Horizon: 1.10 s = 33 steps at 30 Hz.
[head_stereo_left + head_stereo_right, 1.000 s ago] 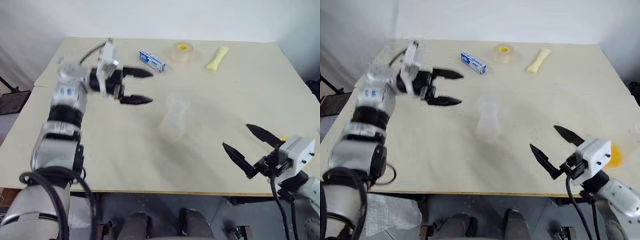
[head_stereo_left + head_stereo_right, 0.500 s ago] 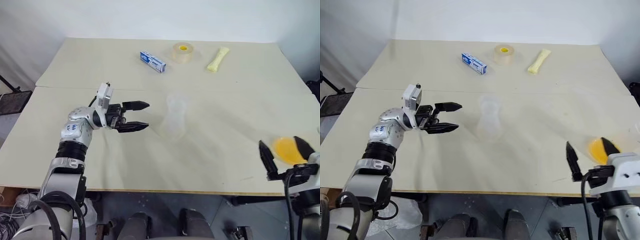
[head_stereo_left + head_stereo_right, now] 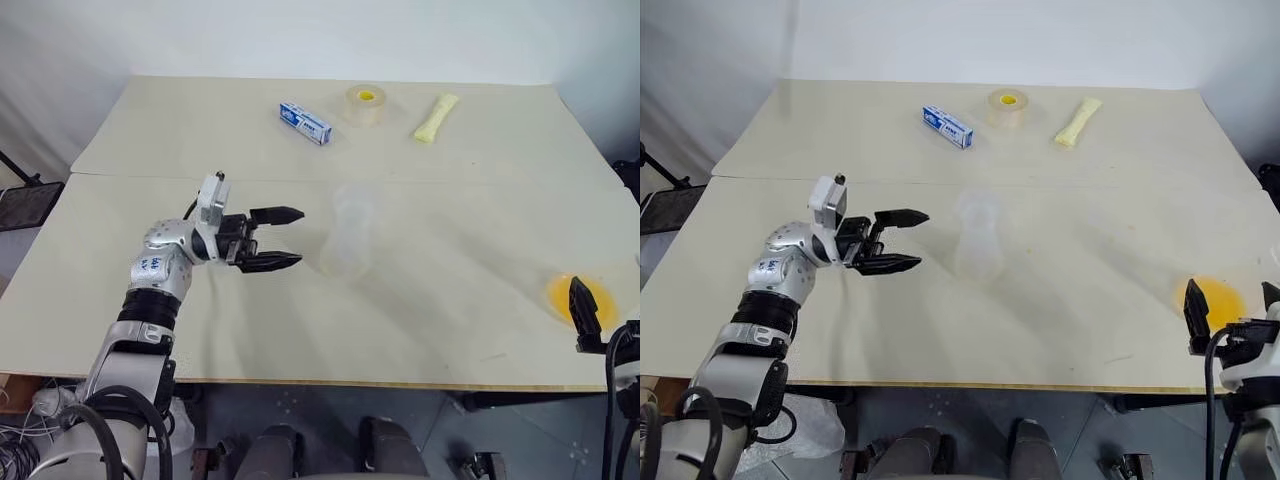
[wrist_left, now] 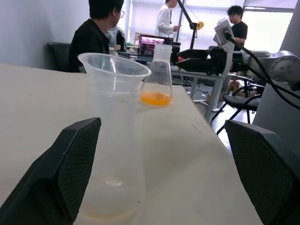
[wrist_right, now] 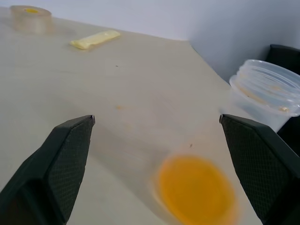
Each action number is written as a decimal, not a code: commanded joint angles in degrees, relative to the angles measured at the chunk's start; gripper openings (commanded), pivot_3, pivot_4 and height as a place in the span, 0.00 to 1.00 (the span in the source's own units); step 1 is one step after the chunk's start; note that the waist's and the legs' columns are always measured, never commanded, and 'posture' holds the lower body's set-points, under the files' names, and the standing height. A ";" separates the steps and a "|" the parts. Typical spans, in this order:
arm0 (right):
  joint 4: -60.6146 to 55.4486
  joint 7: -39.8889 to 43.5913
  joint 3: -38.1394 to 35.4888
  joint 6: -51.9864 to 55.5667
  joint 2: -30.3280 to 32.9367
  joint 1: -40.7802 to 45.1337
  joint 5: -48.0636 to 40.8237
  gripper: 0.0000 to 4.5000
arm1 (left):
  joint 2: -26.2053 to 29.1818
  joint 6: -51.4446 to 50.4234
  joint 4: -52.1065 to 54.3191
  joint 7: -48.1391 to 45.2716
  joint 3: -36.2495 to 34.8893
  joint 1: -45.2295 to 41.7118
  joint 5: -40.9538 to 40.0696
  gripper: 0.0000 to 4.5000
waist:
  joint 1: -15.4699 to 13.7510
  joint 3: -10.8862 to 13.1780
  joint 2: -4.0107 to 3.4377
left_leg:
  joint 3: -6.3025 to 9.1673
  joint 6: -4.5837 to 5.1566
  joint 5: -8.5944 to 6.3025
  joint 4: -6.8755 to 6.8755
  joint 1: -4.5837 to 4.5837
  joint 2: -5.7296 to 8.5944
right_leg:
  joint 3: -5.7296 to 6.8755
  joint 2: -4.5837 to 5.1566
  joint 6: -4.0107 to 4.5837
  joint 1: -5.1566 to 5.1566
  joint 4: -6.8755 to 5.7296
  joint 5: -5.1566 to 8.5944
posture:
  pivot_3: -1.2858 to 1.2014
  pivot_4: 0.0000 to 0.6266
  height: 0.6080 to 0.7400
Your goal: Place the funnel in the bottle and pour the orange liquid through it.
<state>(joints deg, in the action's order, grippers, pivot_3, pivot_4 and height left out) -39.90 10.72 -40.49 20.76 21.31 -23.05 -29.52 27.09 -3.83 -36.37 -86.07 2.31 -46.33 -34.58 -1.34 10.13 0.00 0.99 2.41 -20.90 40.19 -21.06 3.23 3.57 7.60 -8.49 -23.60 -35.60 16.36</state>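
No readable text is being shown on any surface. Print is being carried on the blue and white box lying just beside the tape roll, but its letters are too small to be made out.

My left arm reaches out from the near left, its silver forearm bent at the elbow. Its black two-fingered left claw lies roughly level and points toward my right, fingers spread wide with nothing between them. My right arm sits low at the near right edge, and its black right claw points forward, its fingers standing far apart and empty.
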 commanded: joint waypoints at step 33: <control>15.32 0.55 -7.62 0.68 7.67 9.51 -0.75 1.00 | 2.62 -4.92 12.37 -4.73 -4.26 6.70 -1.85 1.00 | 0.07 -0.12 -0.20 | -0.02 0.00 0.00 -0.03 0.02 -0.01 | -0.07 0.01 0.00 0.01 0.05 0.00 | 0.52 0.24 1.00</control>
<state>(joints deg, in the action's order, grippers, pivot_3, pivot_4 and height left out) -24.63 10.95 -47.19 21.80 27.60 -13.94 -30.27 29.32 -8.72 -26.47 -86.06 -1.17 -39.80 -35.90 -1.27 10.01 -0.19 0.97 2.41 -20.90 40.16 -21.04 3.22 3.50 7.61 -8.49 -23.60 -35.55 16.37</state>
